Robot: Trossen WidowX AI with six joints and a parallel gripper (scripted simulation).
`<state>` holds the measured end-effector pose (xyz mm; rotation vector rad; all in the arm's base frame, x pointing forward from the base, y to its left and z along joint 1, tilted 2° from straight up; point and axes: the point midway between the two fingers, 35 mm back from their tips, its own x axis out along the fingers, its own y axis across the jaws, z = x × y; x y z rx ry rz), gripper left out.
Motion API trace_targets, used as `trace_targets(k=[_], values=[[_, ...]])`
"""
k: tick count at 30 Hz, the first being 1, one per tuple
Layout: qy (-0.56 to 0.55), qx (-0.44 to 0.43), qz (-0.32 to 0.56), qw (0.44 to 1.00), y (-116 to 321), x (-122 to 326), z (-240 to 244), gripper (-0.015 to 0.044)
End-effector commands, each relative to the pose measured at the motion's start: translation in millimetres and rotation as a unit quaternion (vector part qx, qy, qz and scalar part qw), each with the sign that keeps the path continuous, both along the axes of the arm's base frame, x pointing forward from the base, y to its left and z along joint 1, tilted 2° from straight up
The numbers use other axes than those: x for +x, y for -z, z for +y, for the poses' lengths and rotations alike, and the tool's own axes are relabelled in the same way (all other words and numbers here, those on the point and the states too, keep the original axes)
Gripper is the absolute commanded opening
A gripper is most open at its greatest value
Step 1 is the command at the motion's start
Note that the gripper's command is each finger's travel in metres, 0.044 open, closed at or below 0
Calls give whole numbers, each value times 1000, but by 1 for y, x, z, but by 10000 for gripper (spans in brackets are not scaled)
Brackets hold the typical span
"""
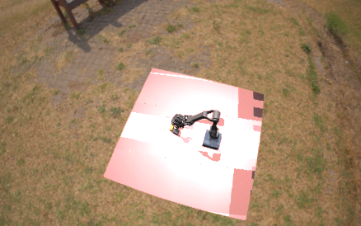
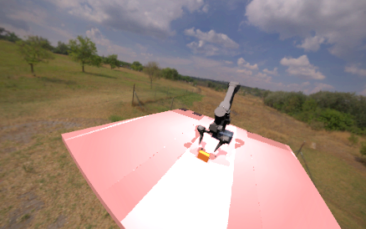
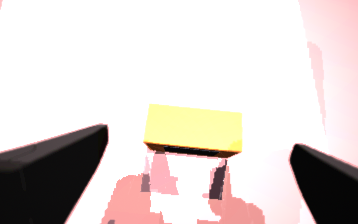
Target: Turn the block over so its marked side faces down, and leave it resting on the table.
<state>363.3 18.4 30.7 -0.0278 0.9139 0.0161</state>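
Note the table (image 2: 118,167): smooth, glossy sheet in pink and white, glare washing out most of its middle in your wrist view. The block (image 3: 194,127) reads as smooth matt plastic, yellow-orange, with a dark marked panel on the side facing the camera. The gripper (image 3: 197,165) fingers look like matt black plastic, without shine; possibly rubber-faced, but you cannot confirm that at this blur. The arm (image 2: 226,104) shows a dull grey-black finish, metal or plastic. Surrounding ground (image 1: 42,144) is rough dry grass.
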Motion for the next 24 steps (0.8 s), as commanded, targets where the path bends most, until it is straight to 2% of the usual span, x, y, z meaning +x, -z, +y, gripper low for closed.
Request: trace_targets(k=[1,6,15,24], values=[[1,4,15,1000,-16,-7,0,440],[1,3,38,999,-17,0,1,440],[3,-1,178,984,-28,27,2,440],[5,-3,313,950,-46,36,2,440]])
